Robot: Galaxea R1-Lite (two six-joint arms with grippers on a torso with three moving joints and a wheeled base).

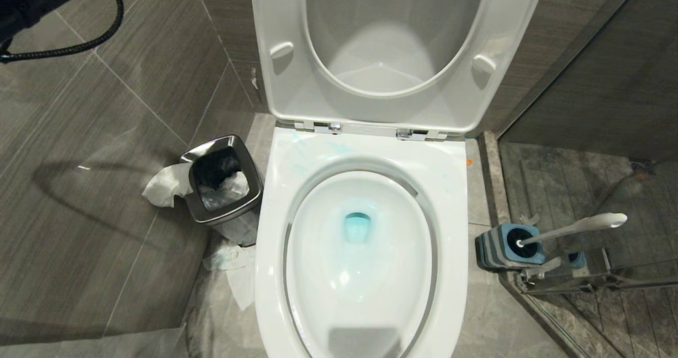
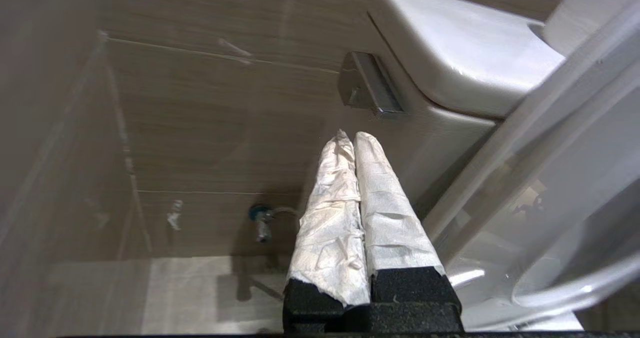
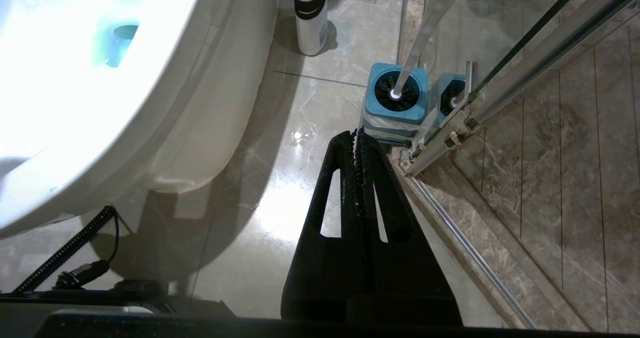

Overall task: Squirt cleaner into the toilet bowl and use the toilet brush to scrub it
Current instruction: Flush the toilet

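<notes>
The toilet bowl [image 1: 450,199] stands open in the middle, its seat and lid [image 1: 286,82] raised, with blue-tinted water [image 1: 357,226] at the bottom. To its right the toilet brush [image 1: 577,225] leans in its blue-and-grey holder [image 1: 495,252]. The cleaner [image 3: 310,25], a pale bottle with a dark band, stands on the floor beside the bowl's base, beyond the holder [image 3: 397,103]. My right gripper [image 3: 357,135] is shut and empty, held higher than the bowl's rim, short of the holder. My left gripper [image 2: 352,138], its fingers wrapped in white paper, is shut on nothing, raised beside the cistern [image 2: 465,53].
A square steel bin [image 1: 225,186] with a liner stands left of the bowl, with crumpled paper [image 1: 164,186] around it. A glass shower partition with a metal rail [image 1: 582,281] closes the right side. A water valve [image 2: 260,218] sticks out of the tiled wall.
</notes>
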